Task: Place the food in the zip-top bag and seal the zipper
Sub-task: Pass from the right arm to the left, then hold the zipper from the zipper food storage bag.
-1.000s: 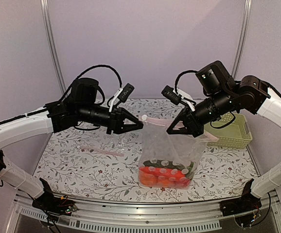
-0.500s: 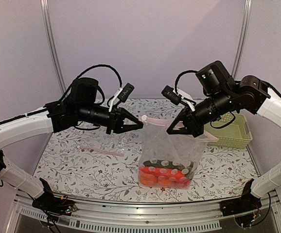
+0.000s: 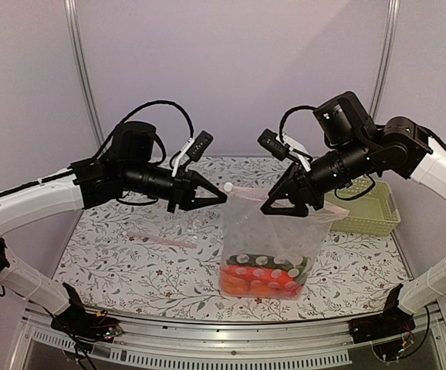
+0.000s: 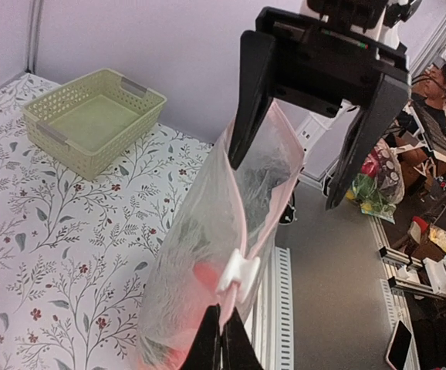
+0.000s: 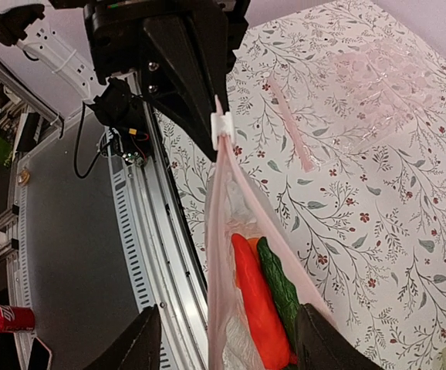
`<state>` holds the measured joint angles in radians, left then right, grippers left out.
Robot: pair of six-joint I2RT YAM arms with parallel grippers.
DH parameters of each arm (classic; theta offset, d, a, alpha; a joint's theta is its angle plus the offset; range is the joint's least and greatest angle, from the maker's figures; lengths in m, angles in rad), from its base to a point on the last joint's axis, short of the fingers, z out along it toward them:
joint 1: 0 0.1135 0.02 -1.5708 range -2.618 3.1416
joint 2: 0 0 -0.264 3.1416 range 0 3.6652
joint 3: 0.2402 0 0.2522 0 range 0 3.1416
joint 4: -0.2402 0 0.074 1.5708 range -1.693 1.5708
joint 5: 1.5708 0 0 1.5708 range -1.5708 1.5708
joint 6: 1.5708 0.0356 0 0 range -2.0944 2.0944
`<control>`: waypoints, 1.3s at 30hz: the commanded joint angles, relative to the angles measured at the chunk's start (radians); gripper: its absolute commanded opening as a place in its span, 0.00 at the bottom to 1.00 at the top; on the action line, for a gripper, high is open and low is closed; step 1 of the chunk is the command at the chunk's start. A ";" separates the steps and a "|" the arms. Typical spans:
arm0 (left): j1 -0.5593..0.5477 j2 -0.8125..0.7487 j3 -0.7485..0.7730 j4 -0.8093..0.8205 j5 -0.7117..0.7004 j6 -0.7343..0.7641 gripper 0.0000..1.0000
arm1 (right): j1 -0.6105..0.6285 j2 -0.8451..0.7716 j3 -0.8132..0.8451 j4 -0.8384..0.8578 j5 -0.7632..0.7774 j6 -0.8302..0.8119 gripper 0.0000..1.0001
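Observation:
The clear zip-top bag (image 3: 269,243) stands upright mid-table with the food (image 3: 260,280) at its bottom; through the open top I see a red piece (image 5: 260,301) beside a dark green one (image 5: 281,289). My left gripper (image 3: 223,199) is shut on the end of the pink zipper (image 4: 234,304) just behind the white slider (image 4: 238,274). My right gripper (image 3: 288,206) is open, its fingers (image 5: 142,347) straddling the bag's top edge without touching it. Between them the bag mouth (image 5: 227,231) gapes slightly.
A pale green lattice basket (image 3: 362,212) sits at the back right. A second, flat clear bag (image 5: 377,85) with a pink strip (image 3: 161,236) lies on the floral table left of centre. The table's metal front rail (image 5: 157,254) runs close below the bag.
The right gripper has opened and let go of the bag's top edge, lifting slightly. The left gripper has closed fully on the zipper end. The bag stays upright.

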<state>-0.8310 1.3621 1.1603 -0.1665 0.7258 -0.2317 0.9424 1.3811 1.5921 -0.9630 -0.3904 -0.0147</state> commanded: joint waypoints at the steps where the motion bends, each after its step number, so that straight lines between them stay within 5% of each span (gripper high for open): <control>1: 0.005 0.002 0.041 -0.054 0.012 0.043 0.00 | 0.007 -0.012 0.077 0.022 0.028 -0.002 0.64; 11: -0.002 0.004 0.052 -0.072 0.018 0.058 0.00 | 0.007 0.095 0.165 0.058 -0.009 -0.029 0.68; 39: -0.003 0.015 0.064 -0.080 0.007 0.065 0.00 | 0.008 0.256 0.221 0.138 -0.139 -0.027 0.18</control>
<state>-0.8314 1.3651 1.1961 -0.2470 0.7319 -0.1833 0.9428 1.6226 1.7931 -0.8352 -0.5117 -0.0418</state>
